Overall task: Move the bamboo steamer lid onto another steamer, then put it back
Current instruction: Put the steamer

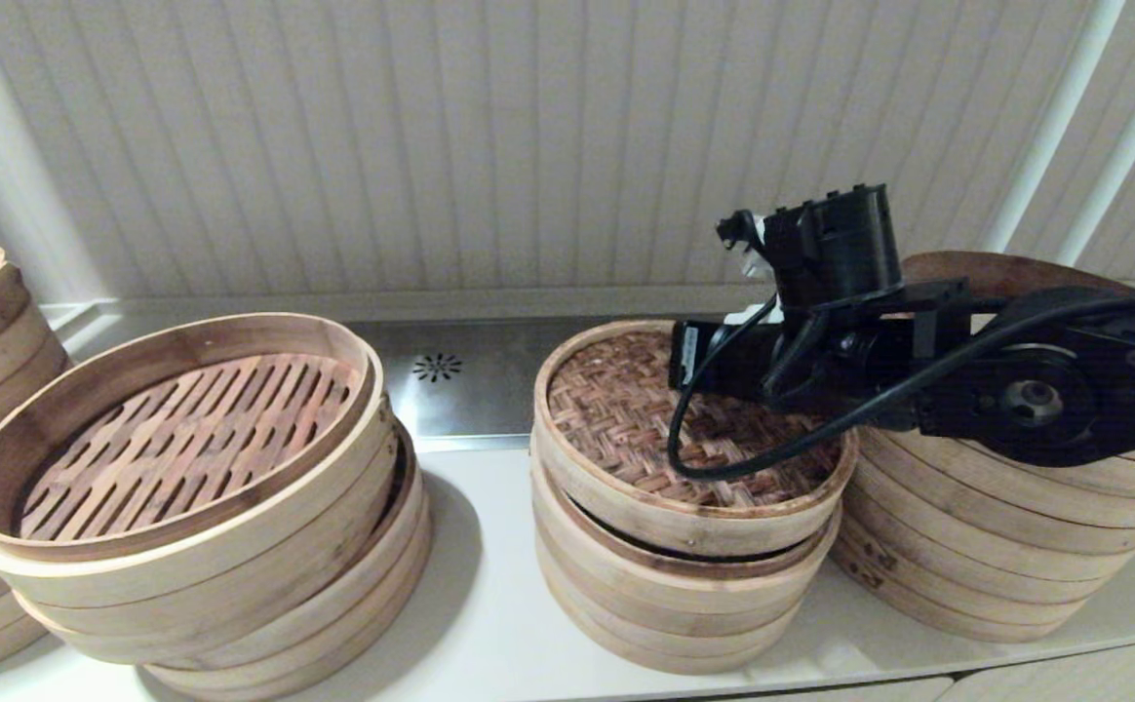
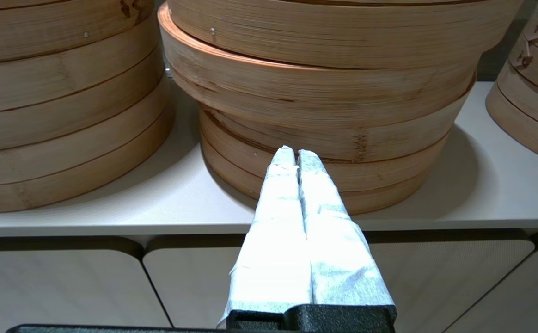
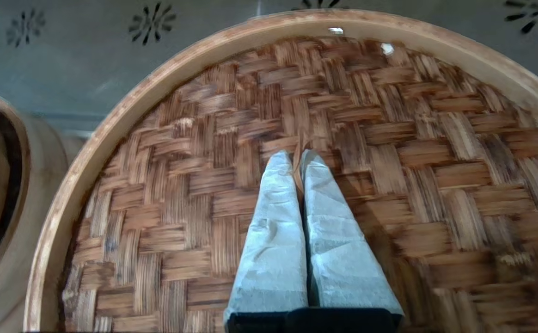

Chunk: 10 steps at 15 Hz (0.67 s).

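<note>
The right gripper (image 3: pixel 299 159), fingers pressed together on the small central loop, holds the lid (image 1: pixel 626 414), which sits tilted on the middle steamer (image 1: pixel 665 595); the left gripper (image 2: pixel 296 155), closed and empty, is parked low before the counter (image 2: pixel 112 212).

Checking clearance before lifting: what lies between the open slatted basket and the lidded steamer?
Head view: only bare white counter between the slatted basket and the lidded steamer, with a perforated metal strip further back.

brown herringbone bamboo steamer lid (image 1: pixel 626 409), pale rim
</note>
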### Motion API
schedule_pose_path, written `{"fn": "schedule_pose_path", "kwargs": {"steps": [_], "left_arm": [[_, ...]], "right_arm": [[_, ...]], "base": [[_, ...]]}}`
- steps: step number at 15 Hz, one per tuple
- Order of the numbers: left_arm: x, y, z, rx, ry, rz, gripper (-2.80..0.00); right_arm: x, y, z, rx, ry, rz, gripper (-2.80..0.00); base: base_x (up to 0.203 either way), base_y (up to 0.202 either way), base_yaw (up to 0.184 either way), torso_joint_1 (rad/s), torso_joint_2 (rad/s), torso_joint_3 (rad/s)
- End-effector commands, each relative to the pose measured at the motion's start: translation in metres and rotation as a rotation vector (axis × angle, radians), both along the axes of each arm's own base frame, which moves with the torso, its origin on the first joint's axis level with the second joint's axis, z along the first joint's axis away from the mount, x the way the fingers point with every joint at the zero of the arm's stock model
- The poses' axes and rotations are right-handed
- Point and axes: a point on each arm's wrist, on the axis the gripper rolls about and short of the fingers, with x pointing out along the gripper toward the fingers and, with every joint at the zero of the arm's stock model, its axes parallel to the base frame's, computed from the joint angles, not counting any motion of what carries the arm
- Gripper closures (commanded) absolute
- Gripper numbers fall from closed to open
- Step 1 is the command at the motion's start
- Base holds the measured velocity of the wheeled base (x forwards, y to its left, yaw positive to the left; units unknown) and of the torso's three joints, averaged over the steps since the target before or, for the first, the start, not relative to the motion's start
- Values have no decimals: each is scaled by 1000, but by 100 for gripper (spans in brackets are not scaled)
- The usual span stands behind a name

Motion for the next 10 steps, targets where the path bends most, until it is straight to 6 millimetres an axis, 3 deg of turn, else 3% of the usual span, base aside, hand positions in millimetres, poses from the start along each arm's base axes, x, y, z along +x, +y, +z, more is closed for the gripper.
{"fn": "schedule_pose_path", "kwargs": {"steps": [1, 10], "left_arm": [[0, 0, 0, 0, 1, 0, 0], [0, 0, 0, 0, 0, 0, 0]], "right_arm": [[-3, -1, -2, -5, 8, -2, 0], [-18, -3, 5, -1, -9, 17, 0]], "base": [[0, 0, 0, 0, 0, 0], [0, 0, 0, 0, 0, 0]]}}
